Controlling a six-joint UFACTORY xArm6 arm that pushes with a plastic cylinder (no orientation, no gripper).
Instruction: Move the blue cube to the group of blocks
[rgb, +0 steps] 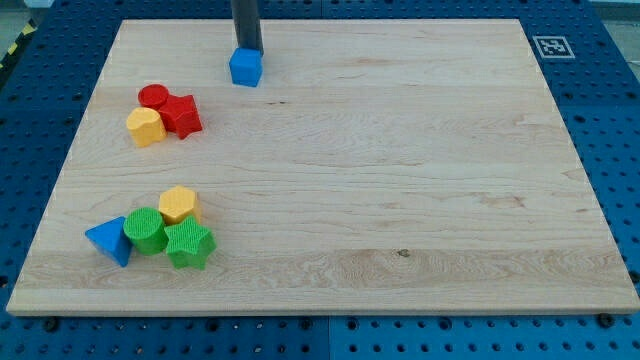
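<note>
Where my tip (248, 50) touches, blue cube (245, 68) sits.

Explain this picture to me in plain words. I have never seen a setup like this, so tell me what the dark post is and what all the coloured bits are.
There is one camera view, looking down at a wooden board. The dark post at the view's top is the robot arm's rod; my tip has no claw and holds nothing, it only pushes. It sits just behind the blue cube, at its top side.

Lower left of the cube lies one cluster: a red cylinder, a red star and a yellow block. Near the view's bottom left is another: a yellow block, a green cylinder, a green star and a blue triangle.
</note>
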